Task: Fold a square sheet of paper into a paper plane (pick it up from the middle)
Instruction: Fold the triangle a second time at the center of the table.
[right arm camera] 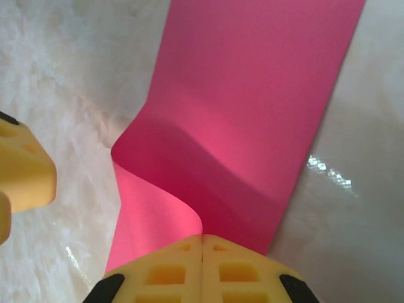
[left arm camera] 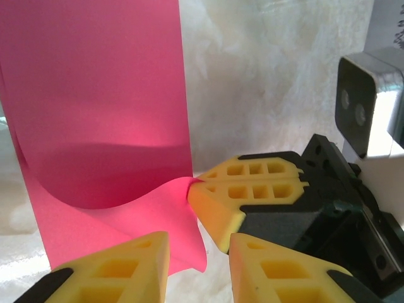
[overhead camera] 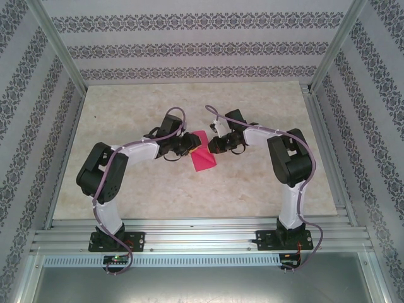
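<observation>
Patterned wallpaper [overhead camera: 189, 50] lines the cell on three sides, and an aluminium frame [overhead camera: 60, 53] bounds a pale marbled bench [overhead camera: 252, 107].

Item 1, square sheet of paper [overhead camera: 203, 153]: bright pink, unmarked, near the middle of the bench. It appears as a narrow band rather than a full square. The far part lies flat on the bench. The near end rises in a smooth curl [right arm camera: 170, 189] without a sharp crease. No plane shape is formed.

Item 2, right gripper [overhead camera: 214, 144]: sits at the sheet's right edge. In its own wrist view the yellow fingers [right arm camera: 170, 271] meet with no gap and pinch the raised edge of the sheet. The left wrist view confirms this, showing the closed tips [left arm camera: 205, 186] clamped on the lifted corner.

Item 3, left gripper [overhead camera: 185, 146]: sits at the sheet's left edge, opposite the right gripper and close to it. Its jaws stand partly apart, with a clear gap between the fingers [left arm camera: 120, 268]. A loose corner of the sheet hangs near that gap. No grip on it is evident, and the gripper holds nothing.
</observation>
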Controlling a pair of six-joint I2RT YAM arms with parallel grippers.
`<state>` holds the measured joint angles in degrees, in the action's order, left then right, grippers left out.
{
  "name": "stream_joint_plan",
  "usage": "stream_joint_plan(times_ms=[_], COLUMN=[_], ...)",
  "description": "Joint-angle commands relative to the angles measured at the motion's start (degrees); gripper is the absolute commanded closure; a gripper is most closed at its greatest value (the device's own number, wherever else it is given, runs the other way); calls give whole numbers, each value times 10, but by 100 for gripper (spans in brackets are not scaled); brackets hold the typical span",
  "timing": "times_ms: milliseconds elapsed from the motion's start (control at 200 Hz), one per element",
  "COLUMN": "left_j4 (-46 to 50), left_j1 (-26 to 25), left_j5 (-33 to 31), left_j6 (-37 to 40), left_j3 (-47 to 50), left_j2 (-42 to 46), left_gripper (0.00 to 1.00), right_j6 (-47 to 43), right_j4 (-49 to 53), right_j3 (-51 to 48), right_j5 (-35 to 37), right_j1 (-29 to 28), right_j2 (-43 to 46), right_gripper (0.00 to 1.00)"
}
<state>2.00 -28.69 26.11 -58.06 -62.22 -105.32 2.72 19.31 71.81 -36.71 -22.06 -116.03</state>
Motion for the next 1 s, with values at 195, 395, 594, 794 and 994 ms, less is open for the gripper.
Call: stream_joint_plan(times_ms=[195, 395, 594, 794, 994], left_j4=[19, 20, 23, 20, 19], left_j1=[-17, -27, -33, -34, -35], left_j5=[-2, -10, -7, -7, -9], left_j6=[11, 8, 4, 1, 6], left_j3=[-30, -41, -50, -55, -57], left_j2=[-27, -38, -52, -66, -69], left_gripper=[68, 68, 69, 69, 68], right_j6=[-35, -32, -28, -26, -11], right_j4=[63, 45, 50, 45, 5], right_j3=[55, 47, 49, 49, 17], right_j5=[-13, -15, 1, 0, 19], right_j1=[9, 11, 12, 13, 13], right_j2=[-31, -28, -39, -46, -28], right_gripper=[96, 96, 96, 96, 97])
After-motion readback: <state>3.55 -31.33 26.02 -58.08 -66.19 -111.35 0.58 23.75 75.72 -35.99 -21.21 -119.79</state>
